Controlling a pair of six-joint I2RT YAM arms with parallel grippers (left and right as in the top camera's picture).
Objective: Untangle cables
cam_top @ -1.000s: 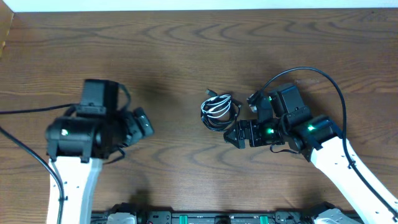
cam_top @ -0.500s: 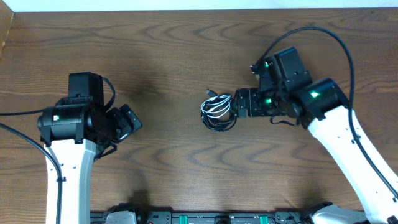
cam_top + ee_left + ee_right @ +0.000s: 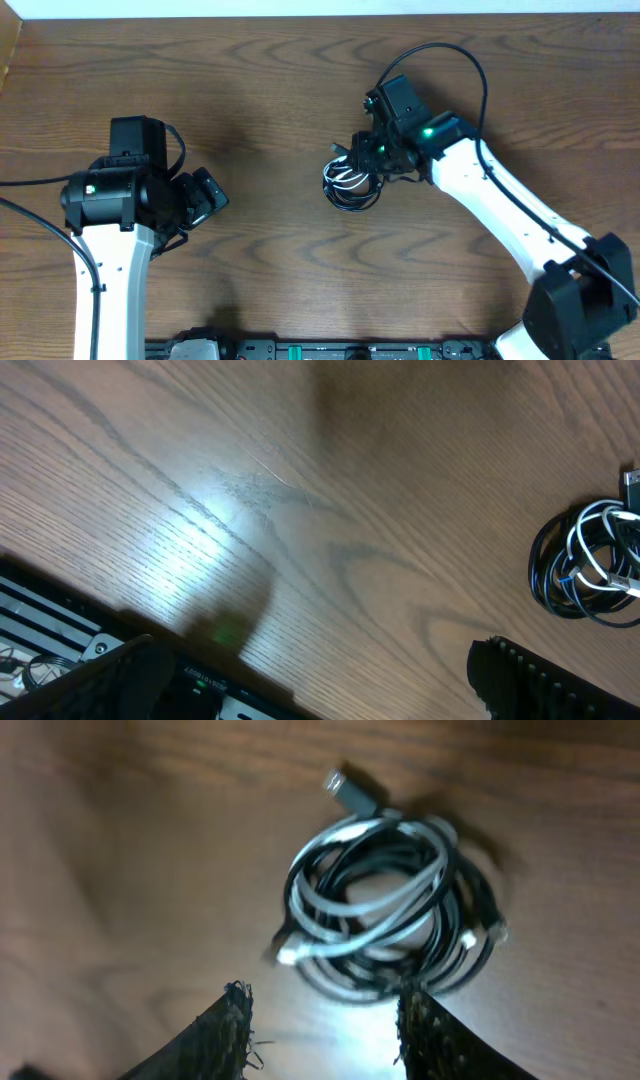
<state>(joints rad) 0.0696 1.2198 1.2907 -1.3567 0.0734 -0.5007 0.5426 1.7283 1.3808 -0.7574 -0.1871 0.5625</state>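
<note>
1. Swung in from nearer the front edge, the right arm now reaches over the middle of the bench [image 3: 300, 80]. Its right pincer [image 3: 362, 160], a second ago off the coil's right side, is now at the coil's far right rim with its fingers drawn closer together. The left arm shifted a little toward the left edge early on and has held since.
2. Nearest, a black rail [image 3: 320, 350] runs along the front edge.
3. Farther in, toward the left edge, the left pincer [image 3: 207, 195] hangs about midway between front and back. Its fingers [image 3: 540, 665] are spread wide with only bare wood between them, well apart from the coil.
4. Just right of the bench's centre, the cables [image 3: 350, 182] lie flat in one tangled coil. The black cords are looped round and round, with the white cord [image 3: 345, 175] woven through them. One plug [image 3: 345, 788] sticks out at the coil's far left side.
5. At the coil's far right rim, the wrist view is blurred, but the right pincer's two fingertips [image 3: 232, 1025] stand apart. The coil's rim lies just past the gap, and no cord is visibly pinched.
</note>
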